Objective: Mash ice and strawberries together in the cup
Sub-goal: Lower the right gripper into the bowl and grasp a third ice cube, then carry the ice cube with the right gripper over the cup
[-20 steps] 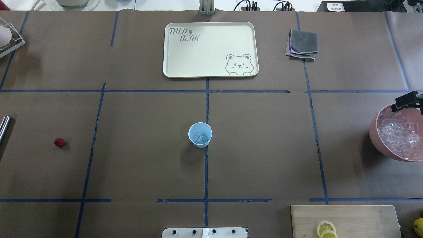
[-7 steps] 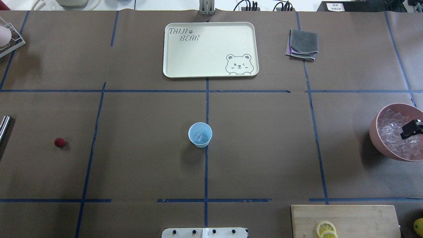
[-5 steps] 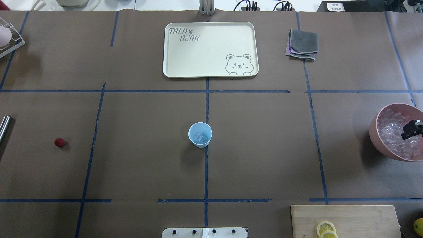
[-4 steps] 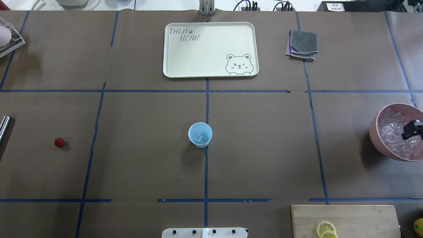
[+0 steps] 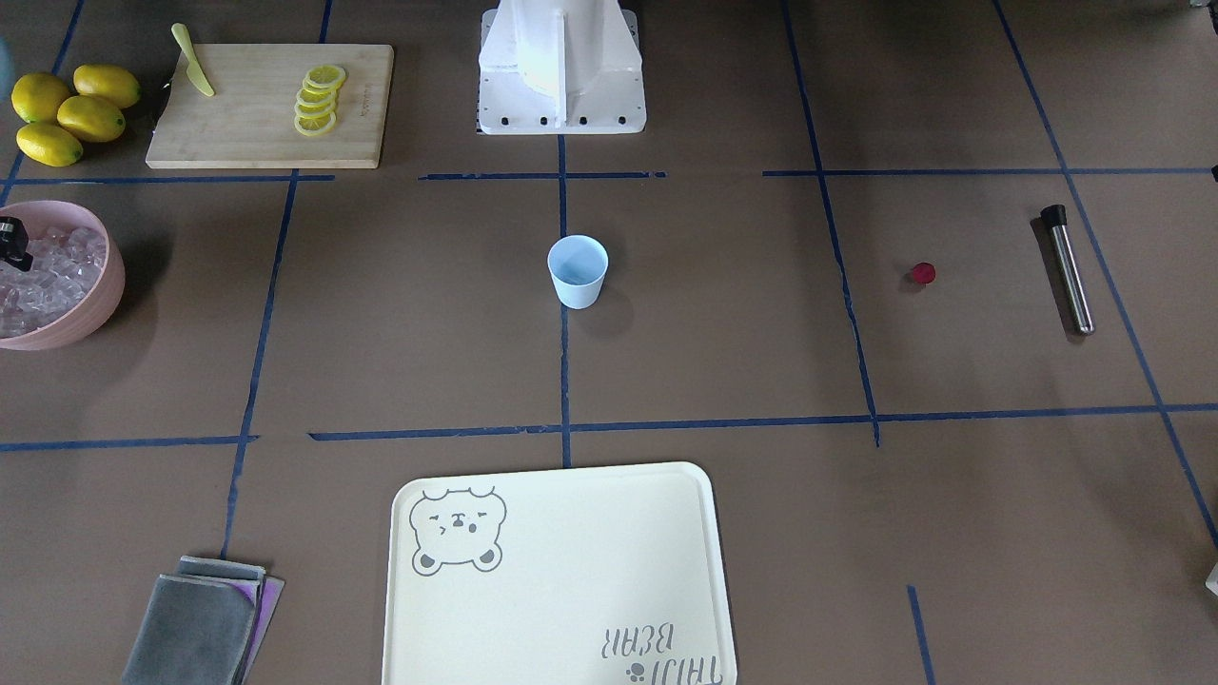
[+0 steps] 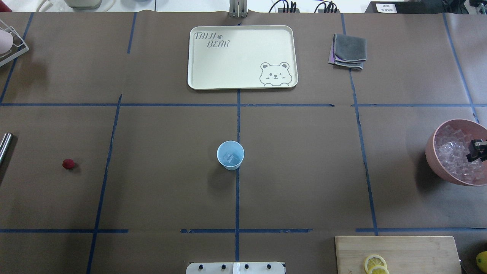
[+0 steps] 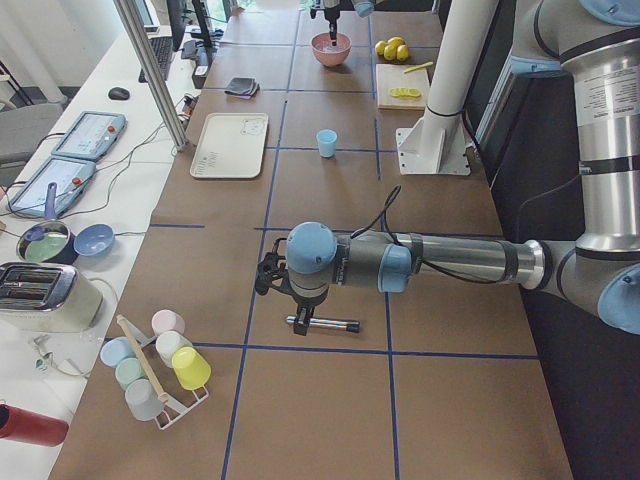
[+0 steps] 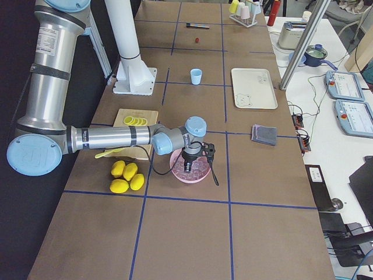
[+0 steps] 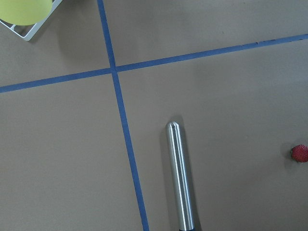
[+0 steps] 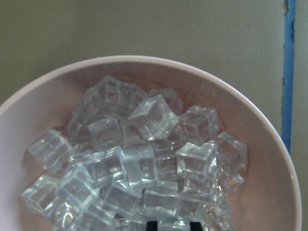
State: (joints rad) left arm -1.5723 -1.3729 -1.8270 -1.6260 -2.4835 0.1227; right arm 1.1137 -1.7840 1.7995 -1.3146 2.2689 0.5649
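Right tool [image 6: 476, 151] at ice [image 10: 149, 115]; tray [image 6: 236, 64] reads "TAIJI BEAR".

Light is bright and even from above in most of my views. Right under my right gripper [image 10: 171, 225] the ice [image 10: 144, 154] throws small white glints. Left of that gripper the pink bowl [image 6: 432, 160] casts a broad soft shadow; the cup [image 6: 220, 160] farther left casts a fainter one.
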